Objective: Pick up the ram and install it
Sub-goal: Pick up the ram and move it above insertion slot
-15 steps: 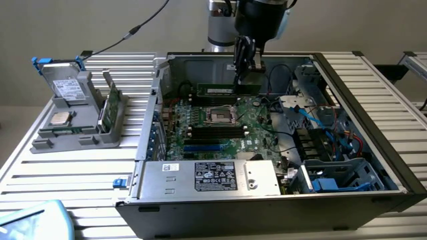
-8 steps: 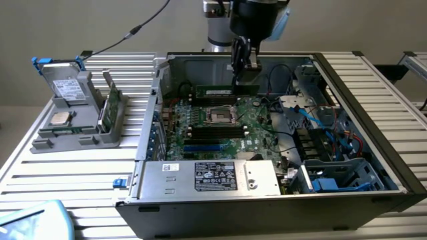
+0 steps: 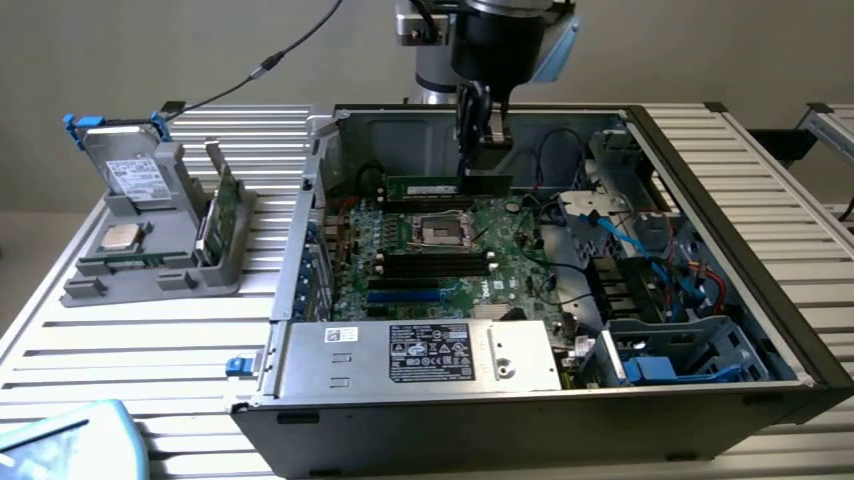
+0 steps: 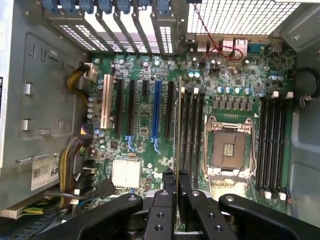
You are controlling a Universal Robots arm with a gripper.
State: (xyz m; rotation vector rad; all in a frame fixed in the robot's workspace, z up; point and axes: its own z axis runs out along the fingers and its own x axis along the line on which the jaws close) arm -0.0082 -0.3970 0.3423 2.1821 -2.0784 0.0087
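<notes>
The ram (image 3: 427, 186) is a thin dark-green stick that hangs level over the far part of the green motherboard (image 3: 514, 265) inside the open computer case. My gripper (image 3: 478, 160) comes down from above and is shut on the ram near its middle. In the wrist view the ram (image 4: 179, 125) shows edge-on, clamped between the black fingers (image 4: 166, 197) of my gripper (image 4: 176, 182). It runs parallel to a bank of long black slots (image 4: 192, 130) beside the CPU socket (image 4: 228, 148) and lies at that bank's outer edge. I cannot tell whether it touches a slot.
A second bank of black slots (image 4: 272, 145) lies on the socket's other side. The case walls (image 3: 747, 210), the silver power supply (image 3: 427, 355), blue and black cables (image 3: 641, 240) and a drive cage (image 3: 681, 350) surround the board. A grey parts holder (image 3: 154, 235) stands at the exterior view's left.
</notes>
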